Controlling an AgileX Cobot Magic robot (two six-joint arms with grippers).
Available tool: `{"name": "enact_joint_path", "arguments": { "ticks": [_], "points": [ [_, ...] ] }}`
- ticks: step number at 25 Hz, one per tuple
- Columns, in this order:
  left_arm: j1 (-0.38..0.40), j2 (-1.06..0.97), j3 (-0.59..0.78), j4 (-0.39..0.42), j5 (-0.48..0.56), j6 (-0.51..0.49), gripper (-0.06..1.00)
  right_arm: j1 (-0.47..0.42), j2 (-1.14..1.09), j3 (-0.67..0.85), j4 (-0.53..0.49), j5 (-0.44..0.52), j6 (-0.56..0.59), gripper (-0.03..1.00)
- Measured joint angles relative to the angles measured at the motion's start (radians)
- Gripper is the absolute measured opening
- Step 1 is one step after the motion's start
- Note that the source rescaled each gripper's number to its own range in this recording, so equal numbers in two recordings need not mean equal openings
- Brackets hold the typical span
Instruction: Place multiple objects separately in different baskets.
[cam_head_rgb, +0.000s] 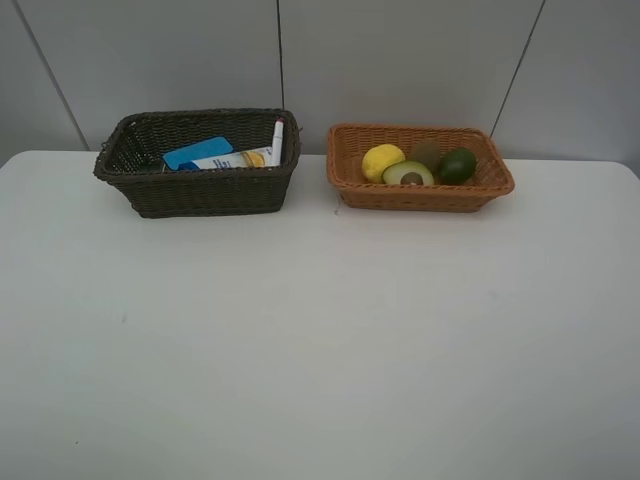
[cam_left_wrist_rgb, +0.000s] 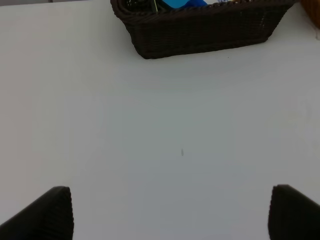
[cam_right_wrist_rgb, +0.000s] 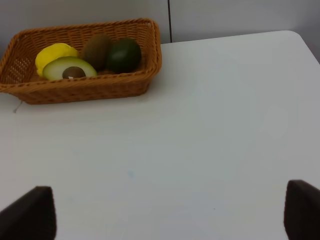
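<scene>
Sorting looked done: fruit sat in tan basket (cam_head_rgb: 420, 195) at 1 o'clock, bottle and marker (cam_head_rgb: 277, 140) in dark basket (cam_head_rgb: 195, 190) at 11. Both grippers (cam_left_wrist_rgb: 170, 212) (cam_right_wrist_rgb: 170, 215) wide open, empty. Best retreat clear, disturbing nothing.

white table (cam_head_rgb: 320, 340) fills most of the exterior high view, matte top, rounded far corners, a few tiny dark specks on the surface. behind the table: pale grey panelled wall (cam_head_rgb: 400, 60), thin dark seams (cam_head_rgb: 281, 55) splitting it into panels, one seam vertical near centre, others slanting toward the sides. light is soft and even, only faint shadows on the table, no glare
</scene>
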Motion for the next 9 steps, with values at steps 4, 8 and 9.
{"name": "enact_joint_path", "arguments": {
  "ticks": [4,8,9],
  "points": [
    [0.0,0.0,0.0,0.0,0.0,0.0,1.0,0.0,0.0,0.0,0.0,0.0,0.0,1.0],
    [0.0,0.0,0.0,0.0,0.0,0.0,1.0,0.0,0.0,0.0,0.0,0.0,0.0,1.0],
    [0.0,0.0,0.0,0.0,0.0,0.0,1.0,0.0,0.0,0.0,0.0,0.0,0.0,1.0]
  ]
}}
